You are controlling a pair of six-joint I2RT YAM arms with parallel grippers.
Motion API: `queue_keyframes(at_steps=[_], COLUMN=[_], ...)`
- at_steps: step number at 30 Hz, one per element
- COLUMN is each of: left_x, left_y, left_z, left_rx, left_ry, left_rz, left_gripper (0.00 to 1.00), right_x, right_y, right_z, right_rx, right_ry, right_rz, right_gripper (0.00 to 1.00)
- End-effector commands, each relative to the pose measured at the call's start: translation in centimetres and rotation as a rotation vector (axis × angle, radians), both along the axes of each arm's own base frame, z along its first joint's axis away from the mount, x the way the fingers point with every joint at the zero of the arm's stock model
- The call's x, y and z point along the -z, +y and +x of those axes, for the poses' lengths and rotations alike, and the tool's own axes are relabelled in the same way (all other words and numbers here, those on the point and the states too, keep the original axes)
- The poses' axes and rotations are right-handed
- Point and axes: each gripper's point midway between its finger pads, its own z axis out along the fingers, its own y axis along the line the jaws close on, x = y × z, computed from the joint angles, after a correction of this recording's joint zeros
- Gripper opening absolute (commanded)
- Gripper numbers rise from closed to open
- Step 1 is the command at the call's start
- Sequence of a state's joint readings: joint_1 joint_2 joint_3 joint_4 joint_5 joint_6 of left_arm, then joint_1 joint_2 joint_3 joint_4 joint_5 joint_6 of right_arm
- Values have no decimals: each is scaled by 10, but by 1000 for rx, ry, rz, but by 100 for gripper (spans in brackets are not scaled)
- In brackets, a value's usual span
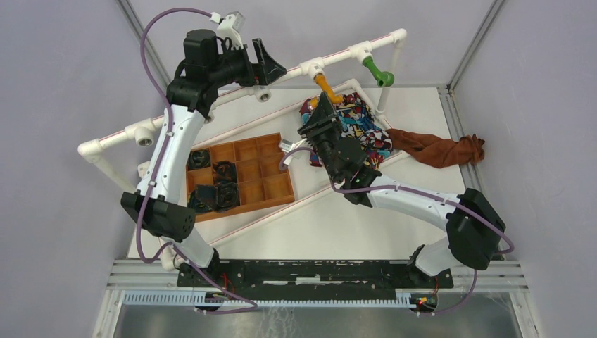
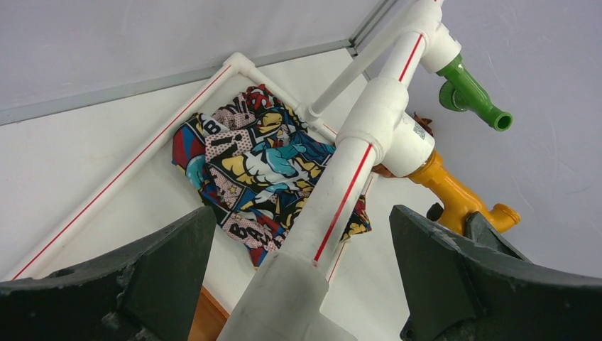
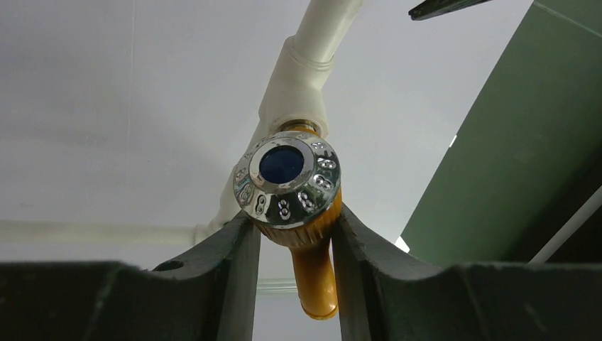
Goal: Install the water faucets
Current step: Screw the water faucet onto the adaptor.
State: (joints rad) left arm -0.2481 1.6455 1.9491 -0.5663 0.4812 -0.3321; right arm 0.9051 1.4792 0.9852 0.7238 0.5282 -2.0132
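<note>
Jaws of right gripper (image 3: 294, 241) clamp the orange-yellow faucet (image 3: 287, 177) below its knob; left gripper (image 2: 302, 213) spread wide, white pipe (image 2: 348, 177) between

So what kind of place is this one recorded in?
Probably a robot test cell, not a real kitchen or bathroom: bare grey walls box in a white table, and the orange tap and green tap sit on a free-standing mock pipe frame. A tray of parts lies nearby.
</note>
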Motion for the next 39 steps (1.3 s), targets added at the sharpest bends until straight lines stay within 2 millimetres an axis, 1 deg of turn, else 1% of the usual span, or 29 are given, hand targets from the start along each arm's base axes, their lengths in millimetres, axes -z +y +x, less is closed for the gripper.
queue_keyframes(at_steps=[1,3,4,9,12,14,18,20,23,25,29,31,36,39], left_x=[-15,-15,-15,-14,-13,-13,-12,-11,-9,-10,-12,-13,-12,-12], left_y=[-2,-4,-3,-3,-4,-4,-2,-2,-2,-1,-1,-2,-2,-1], left_z=[-4,-4,-3,-4,-3,-3,-4,-6,-8,-10,-12,-13,-14,-14], left_rx=[22,29,28,29,31,31,25,28,32,31,34,35,37,36], left_ry=[-44,-43,-43,-42,-39,-39,-38,-35,-33,-35,-37,-37,-34,-34], left_rz=[-19,-21,-21,-18,-21,-20,-12,-9,-6,-5,-9,-10,-12,-12], left_gripper=[100,100,100,100,100,100,100,100,100,100,100,100,100,100], right_x=[-23,-24,-25,-51,-65,-65,-66,-66,-64,-67,-71,-71,-66,-62], right_y=[-8,-8,-7,6,14,16,14,12,10,5,-5,-6,-5,0], right_z=[0,-1,-1,-8,-8,-7,-4,-3,-7,-10,-13,-15,-15,-17], right_rx=[-3,-34,-64,-238,-292,-308,-397,-472,-591,-665,-786,-848,-903,-919], right_ry=[5,47,84,275,385,434,568,658,762,810,897,959,1053,1125], right_rz=[178,277,348,769,1003,1102,1415,1551,1733,1863,2064,2144,2239,2254], right_gripper=[16,11,10,10,10,9,9,13,13,11,10,10,10,12])
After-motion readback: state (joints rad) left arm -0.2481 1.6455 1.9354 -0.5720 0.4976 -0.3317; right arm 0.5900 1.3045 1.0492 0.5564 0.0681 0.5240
